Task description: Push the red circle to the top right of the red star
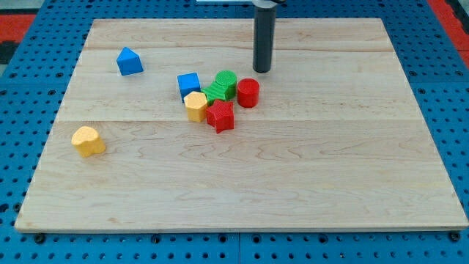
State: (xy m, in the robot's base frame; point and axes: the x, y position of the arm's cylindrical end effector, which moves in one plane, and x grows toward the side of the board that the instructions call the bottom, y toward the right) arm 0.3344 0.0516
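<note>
The red circle (248, 93) stands near the board's middle, just to the upper right of the red star (220, 116). A small gap separates the two. My tip (261, 70) rests on the board just above and slightly right of the red circle, close to it but apart. The dark rod rises from there out of the view's top.
A green circle (226, 82) and a green star (215, 93) sit left of the red circle. A blue cube (188, 85) and a yellow hexagon (196, 105) crowd the red star's left. A blue triangle (129, 61) lies at upper left, a yellow heart (88, 141) at left.
</note>
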